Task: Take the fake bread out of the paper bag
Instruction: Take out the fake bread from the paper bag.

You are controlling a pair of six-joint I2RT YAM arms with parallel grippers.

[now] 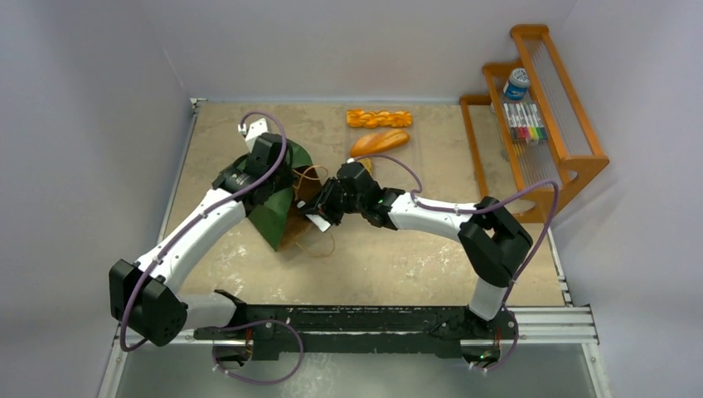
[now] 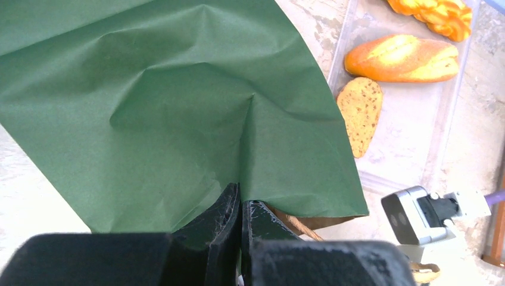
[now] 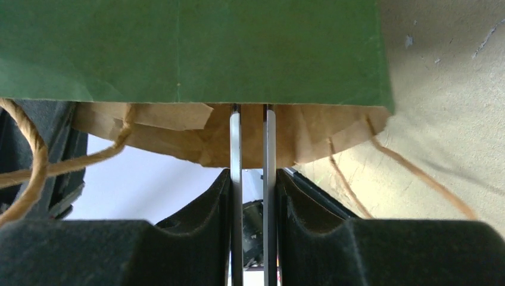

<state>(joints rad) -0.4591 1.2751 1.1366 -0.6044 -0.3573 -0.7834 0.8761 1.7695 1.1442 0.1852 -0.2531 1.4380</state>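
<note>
Left gripper (image 2: 240,208) pinches the paper bag (image 2: 178,107) — thin, light, crumply. Right gripper (image 3: 252,179) clamps metal tongs (image 3: 236,155) at its mouth. The glossy fake bread (image 2: 402,58) probably slips — grip mid-length.

Both arms are made of smooth white tubes joined by chunky black blocks. In the top view, the left arm (image 1: 195,228) has its biggest black block at 8 o'clock. The right arm (image 1: 431,217) has one at 4 o'clock. A thin purple cable (image 1: 273,137) loops along each arm. Both arms grow out of a long black bar (image 1: 356,327) at 6 o'clock. The left gripper (image 2: 239,223) and the right gripper (image 3: 253,179) have thick, dull black fingers with curved inner sides. In the left wrist view, a small grey and white camera box (image 2: 411,215) shows at 4 o'clock.
</note>
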